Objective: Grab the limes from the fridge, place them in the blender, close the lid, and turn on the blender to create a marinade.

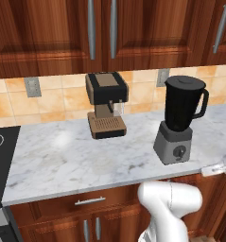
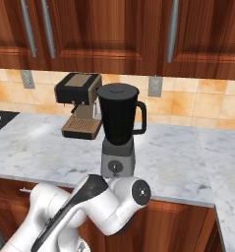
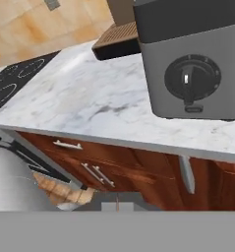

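The blender (image 1: pixel 179 118) stands on the marble counter (image 1: pixel 76 156), a black jar on a grey base with a round knob (image 1: pixel 179 152). Its dark lid (image 1: pixel 184 81) sits on the jar's top. From the other side the blender (image 2: pixel 119 133) rises just behind my folded arm (image 2: pixel 99 202). In the hand view the blender base (image 3: pixel 192 69) and its knob (image 3: pixel 192 78) loom close at the upper right, seen from low in front of the counter edge. My gripper (image 3: pixel 117 205) is shut with nothing in it, short of the knob. The limes and the fridge are out of view.
A brown-and-black coffee machine (image 1: pixel 106 104) stands left of the blender by the tiled wall. A black cooktop (image 1: pixel 1 151) lies at the counter's left end. Wooden cabinets hang above, and drawers with metal handles (image 3: pixel 67 144) run below the counter edge.
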